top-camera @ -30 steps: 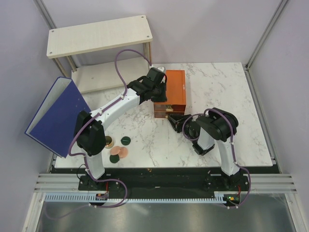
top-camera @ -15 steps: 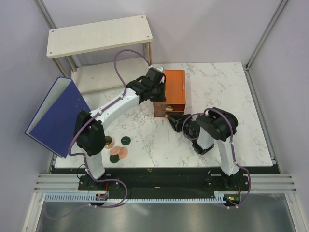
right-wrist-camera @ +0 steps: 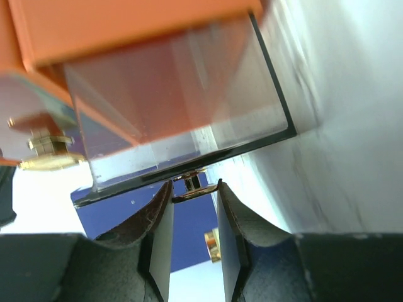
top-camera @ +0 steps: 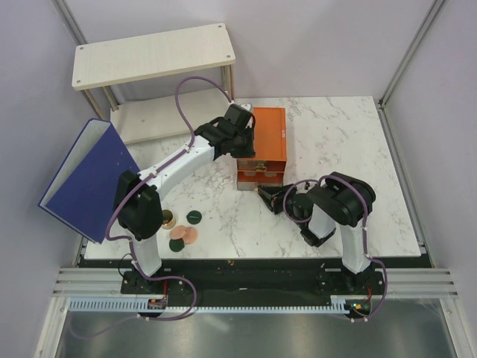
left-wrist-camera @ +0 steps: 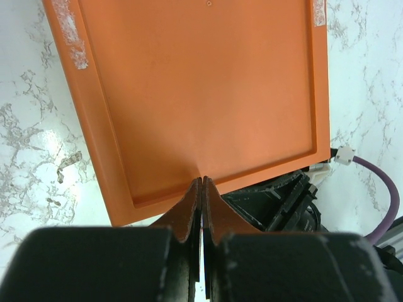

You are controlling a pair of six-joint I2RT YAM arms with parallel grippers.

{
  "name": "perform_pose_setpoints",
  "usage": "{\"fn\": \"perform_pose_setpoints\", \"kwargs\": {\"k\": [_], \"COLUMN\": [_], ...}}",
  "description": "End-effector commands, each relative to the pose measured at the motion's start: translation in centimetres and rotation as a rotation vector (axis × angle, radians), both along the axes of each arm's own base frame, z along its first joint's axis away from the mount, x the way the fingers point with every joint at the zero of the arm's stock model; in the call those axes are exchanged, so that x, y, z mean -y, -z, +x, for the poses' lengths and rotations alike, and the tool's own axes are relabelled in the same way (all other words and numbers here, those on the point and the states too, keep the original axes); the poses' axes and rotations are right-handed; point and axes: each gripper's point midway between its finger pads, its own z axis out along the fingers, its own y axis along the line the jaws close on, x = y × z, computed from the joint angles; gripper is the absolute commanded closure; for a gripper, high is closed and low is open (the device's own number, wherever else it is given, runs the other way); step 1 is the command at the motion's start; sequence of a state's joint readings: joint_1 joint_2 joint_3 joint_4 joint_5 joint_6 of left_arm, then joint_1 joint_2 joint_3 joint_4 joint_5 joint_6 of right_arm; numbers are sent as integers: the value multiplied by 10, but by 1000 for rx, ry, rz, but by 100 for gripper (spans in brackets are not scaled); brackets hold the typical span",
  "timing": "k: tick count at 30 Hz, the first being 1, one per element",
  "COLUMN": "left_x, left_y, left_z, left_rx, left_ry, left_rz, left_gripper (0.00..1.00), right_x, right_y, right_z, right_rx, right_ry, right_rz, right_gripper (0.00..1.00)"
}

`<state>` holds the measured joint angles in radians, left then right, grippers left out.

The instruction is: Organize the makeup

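Pinching knob, right gripper, drawer edge

makeup near left, drawer box behind

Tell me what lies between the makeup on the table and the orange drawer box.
Nothing rests on the marble table between the makeup and the orange drawer box. The right gripper grips the knob at the drawer's front, and the left arm spans above that stretch.
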<state>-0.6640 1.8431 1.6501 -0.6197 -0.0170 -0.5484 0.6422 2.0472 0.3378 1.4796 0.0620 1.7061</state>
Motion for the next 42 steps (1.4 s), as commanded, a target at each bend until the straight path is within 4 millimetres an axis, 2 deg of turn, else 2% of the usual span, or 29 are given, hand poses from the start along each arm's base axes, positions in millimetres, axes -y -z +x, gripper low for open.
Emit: {"fn": "perform_pose_setpoints", "kwargs": {"k": [1, 7, 14, 20, 27, 30, 33, 34, 36, 37, 38, 40, 41, 42], "left_x": [5, 6, 5, 5, 5, 4, -1, -4, -10, -15, -20, -35, -43, -53], "left_y": [-9, -7, -6, -7, -11, -18, -38, -49, -64, -82, -88, -100, -112, -111], "left_z": [1, 1, 1, -1, -2, -2, -1, -1, 0, -1, -3, -3, -9, -14], "left_rx": [5, -1, -7, -8, 0, 18, 80, 110, 161, 203, 220, 255, 274, 260], "left_ry": [25, 28, 25, 28, 37, 52, 61, 56, 64, 59, 63, 25, 10, -6], "left_rz": [-28, -31, -31, -34, -35, -36, -37, -37, -22, -28, -11, 17, 16, 36], "left_gripper": [98, 98, 98, 98, 98, 98, 93, 91, 78, 72, 56, 42, 31, 26], "right_x": [-5, -3, -18, -23, -45, -51, -56, -57, -60, -60, -60, -63, -64, -64], "right_y": [3, 15, 15, 8, -17, -27, -36, -43, -52, -55, -58, -70, -74, -82], "right_z": [-29, -68, -100, -100, -98, -98, -100, -100, -101, -101, -100, -106, -106, -109], "right_rx": [-26, -108, -135, -127, -77, -47, -24, -6, 13, 18, 27, 41, 51, 58], "right_ry": [-46, -60, -144, -152, -225, -251, -281, -290, -304, -305, -305, -340, -348, -360], "right_rz": [0, 40, 36, 60, 114, 114, 111, 114, 114, 112, 109, 113, 109, 106], "right_gripper": [87, 87, 87, 83, 65, 59, 55, 55, 53, 53, 52, 51, 51, 50]}}
